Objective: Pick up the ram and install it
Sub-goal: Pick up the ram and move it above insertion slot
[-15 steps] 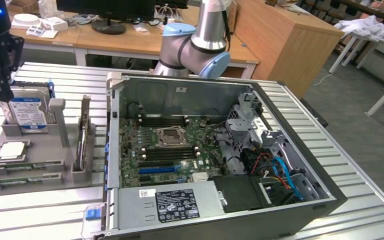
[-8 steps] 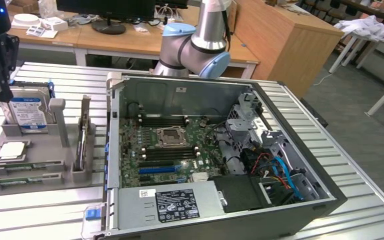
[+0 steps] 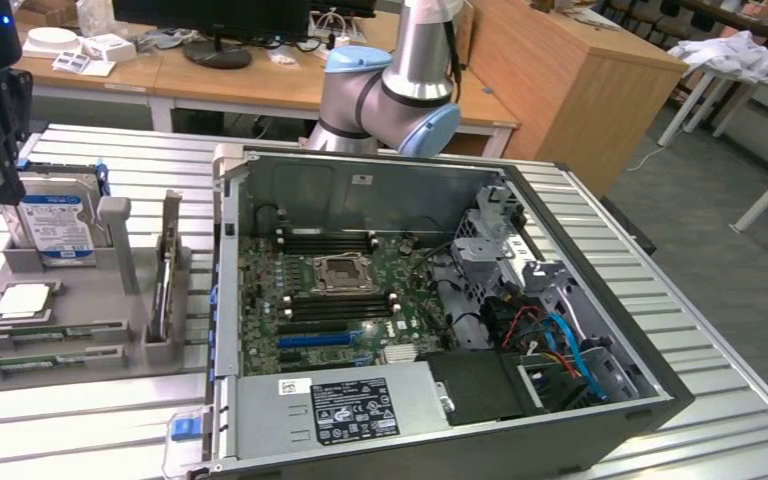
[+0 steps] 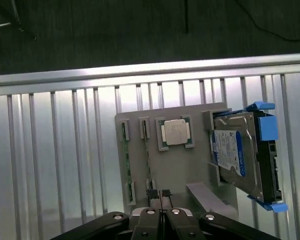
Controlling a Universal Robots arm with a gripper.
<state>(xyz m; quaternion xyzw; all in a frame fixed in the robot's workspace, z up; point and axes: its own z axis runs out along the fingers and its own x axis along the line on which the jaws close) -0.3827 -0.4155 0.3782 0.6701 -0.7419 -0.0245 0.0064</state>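
Two green ram sticks (image 3: 51, 332) lie on edge in slots of the grey holder (image 3: 84, 300) on the exterior view's left. From the wrist camera they appear as thin strips (image 4: 125, 165) beside each other in the holder (image 4: 190, 170). My gripper (image 3: 4, 190) hangs above the holder's ram side, near the end of a ram slot, apart from the hard drive. Its fingertips (image 4: 160, 196) are shut together with nothing between them, over the holder's edge close to one ram slot.
The holder also carries a silver hard drive with blue label (image 3: 57, 228) (image 4: 237, 155), a square processor chip (image 3: 27, 300) (image 4: 175, 133) and an upright card (image 3: 168, 275). An open computer case (image 3: 424, 300) with its motherboard (image 3: 337, 300) stands to the exterior view's right on the slatted metal table (image 3: 77, 430).
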